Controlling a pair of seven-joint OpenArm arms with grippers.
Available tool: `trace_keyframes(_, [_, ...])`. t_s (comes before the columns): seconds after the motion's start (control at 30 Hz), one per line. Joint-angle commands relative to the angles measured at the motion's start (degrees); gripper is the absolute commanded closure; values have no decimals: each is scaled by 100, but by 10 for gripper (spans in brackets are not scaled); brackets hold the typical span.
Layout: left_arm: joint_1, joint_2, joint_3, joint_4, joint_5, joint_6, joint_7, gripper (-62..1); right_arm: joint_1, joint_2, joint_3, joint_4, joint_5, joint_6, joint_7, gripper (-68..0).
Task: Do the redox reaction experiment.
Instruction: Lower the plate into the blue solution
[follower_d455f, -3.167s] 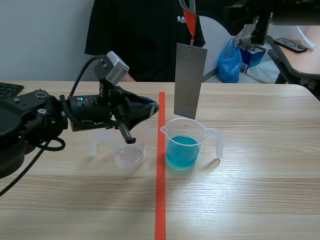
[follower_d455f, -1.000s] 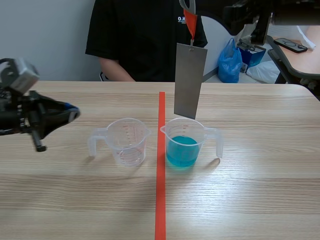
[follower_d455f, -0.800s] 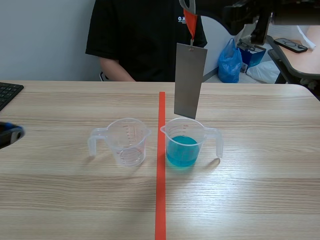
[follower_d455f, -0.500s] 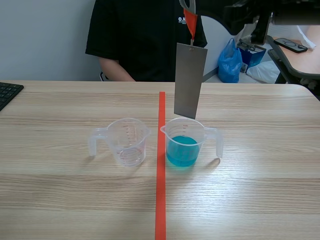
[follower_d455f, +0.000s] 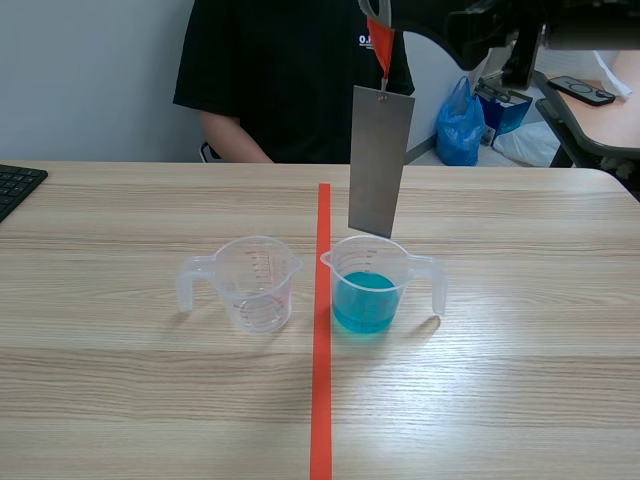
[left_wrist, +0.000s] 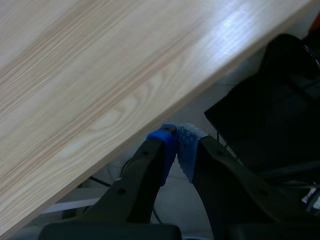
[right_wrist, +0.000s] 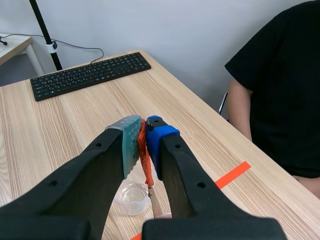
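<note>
1. Scene view: wooden table (follower_d455f: 520, 300), keyboard (follower_d455f: 15, 185) far left, person (follower_d455f: 290, 80) across.
2. My right gripper (right_wrist: 143, 127) pinches an orange strip (right_wrist: 144, 152); the plate (follower_d455f: 380, 160) hangs above the blue cup (follower_d455f: 370, 290).
3. My left gripper (left_wrist: 179, 137) has its fingers meeting on nothing, off the table edge.

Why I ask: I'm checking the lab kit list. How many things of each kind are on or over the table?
Measuring cups: 2 (empty cup, blue-liquid cup)
Metal plate: 1, hung by its orange strap from the right claw
Keyboard: 1
Total: 4
</note>
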Motion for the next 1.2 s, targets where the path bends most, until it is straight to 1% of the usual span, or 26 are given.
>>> trace_keyframes(0.0, [35,66,-26,168,85,105,-81,-40,114,42,59,55,98,-39,79,-13])
trace_keyframes(0.1, [179,260,-26,372,356,144,-79,-40,114,42,59,55,98,-39,61,-13])
trace_keyframes(0.17, [216,295,-26,437,501,140,-66,-40,114,42,59,52,98,-39,42,-13])
trace_keyframes(0.43, [216,142,-26,437,501,142,-55,-40,83,26,52,-157,98,-11,66,-13])
trace_keyframes(0.5, [216,144,-26,437,501,151,-55,-40,83,24,39,-267,103,94,144,-13])
trace_keyframes(0.63, [219,146,-24,437,498,151,-55,-40,83,24,-46,-428,101,111,221,-13])
trace_keyframes(0.73, [219,146,-24,437,501,155,-26,-40,83,24,-116,-544,101,249,221,-13])
trace_keyframes(0.97, [219,146,-24,437,498,162,-20,-40,83,9,-247,-957,96,310,352,-13])
trace_keyframes(1.07, [219,146,-24,435,501,160,-15,-40,83,9,-308,-1204,76,442,503,-13])
trace_keyframes(1.13, [219,146,-24,435,501,160,-15,-40,83,-4,-345,-1355,31,448,570,-13])
trace_keyframes(1.17, [219,149,-24,435,501,160,-15,-40,83,-7,-367,-1432,-26,507,629,-13])
